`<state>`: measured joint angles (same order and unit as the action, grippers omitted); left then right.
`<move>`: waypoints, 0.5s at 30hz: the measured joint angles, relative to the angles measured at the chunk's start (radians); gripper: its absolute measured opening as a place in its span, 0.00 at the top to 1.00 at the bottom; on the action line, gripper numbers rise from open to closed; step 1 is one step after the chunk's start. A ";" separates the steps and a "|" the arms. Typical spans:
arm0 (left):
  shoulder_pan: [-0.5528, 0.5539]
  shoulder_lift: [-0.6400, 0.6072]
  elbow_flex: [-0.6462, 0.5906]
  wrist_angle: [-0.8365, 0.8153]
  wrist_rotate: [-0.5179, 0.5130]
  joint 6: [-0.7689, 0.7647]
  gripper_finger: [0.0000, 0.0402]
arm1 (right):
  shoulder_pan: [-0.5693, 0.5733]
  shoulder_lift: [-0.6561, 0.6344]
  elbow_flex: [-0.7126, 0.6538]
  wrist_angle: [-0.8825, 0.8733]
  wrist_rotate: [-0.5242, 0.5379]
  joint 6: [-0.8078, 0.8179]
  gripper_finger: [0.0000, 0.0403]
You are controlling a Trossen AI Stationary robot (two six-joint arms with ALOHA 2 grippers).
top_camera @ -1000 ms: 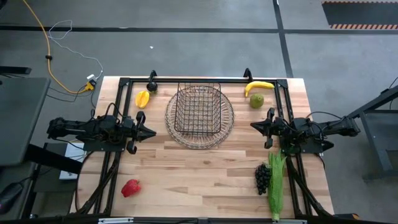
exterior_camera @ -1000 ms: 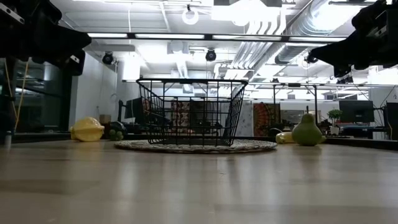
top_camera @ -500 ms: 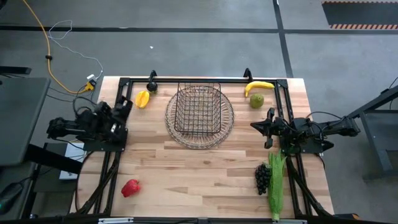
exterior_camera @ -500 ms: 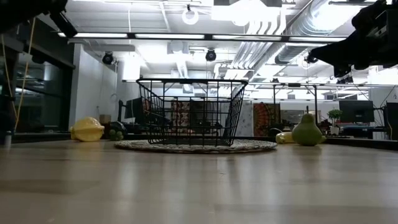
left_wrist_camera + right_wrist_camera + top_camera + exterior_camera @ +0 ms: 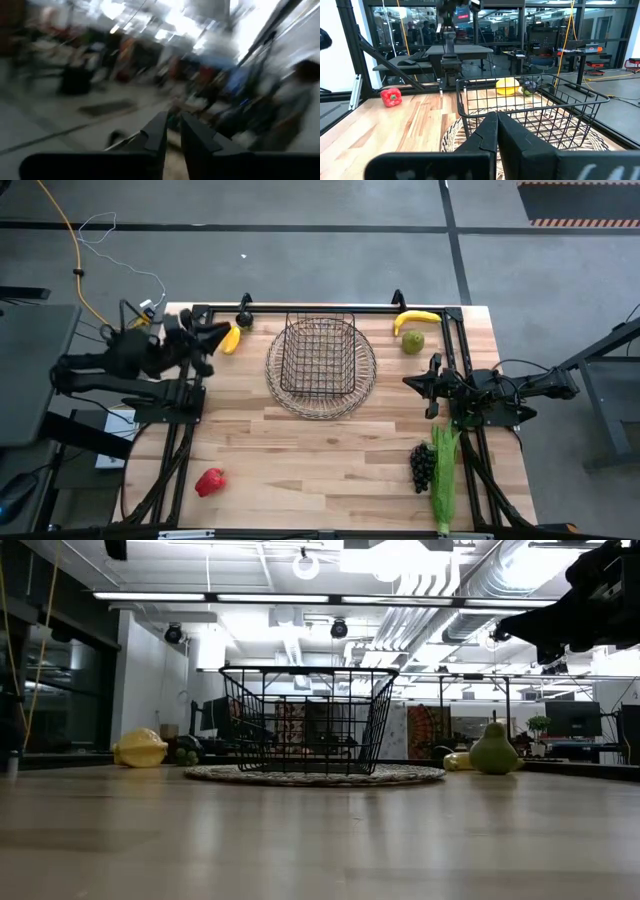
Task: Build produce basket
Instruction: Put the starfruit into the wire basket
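Left gripper of mine hangs by the yellow-orange fruit at the table's far left corner, fingers nearly closed and empty; my right gripper, closed on nothing, waits beside the basket. That fruit looks light, hard and smooth, likely slippery, so I'd pinch it across its middle. No readable writing or labels anywhere.

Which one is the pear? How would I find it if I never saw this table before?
Start at the big wire basket in the middle of the wooden table. Look toward the far corner on the right arm's side, where two fruits sit close together. The pear is the round green one with a narrow neck; its neighbour, the banana, is long, curved and yellow.
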<state>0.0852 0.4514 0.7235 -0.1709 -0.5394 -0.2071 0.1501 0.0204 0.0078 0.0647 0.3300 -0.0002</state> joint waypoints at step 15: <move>0.267 0.312 0.319 -0.725 -0.028 -0.222 0.40 | 0.000 0.000 0.000 0.000 0.000 0.000 1.00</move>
<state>0.3517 0.7639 1.0424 -0.8962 -0.5675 -0.4293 0.1503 0.0200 0.0080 0.0645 0.3298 -0.0002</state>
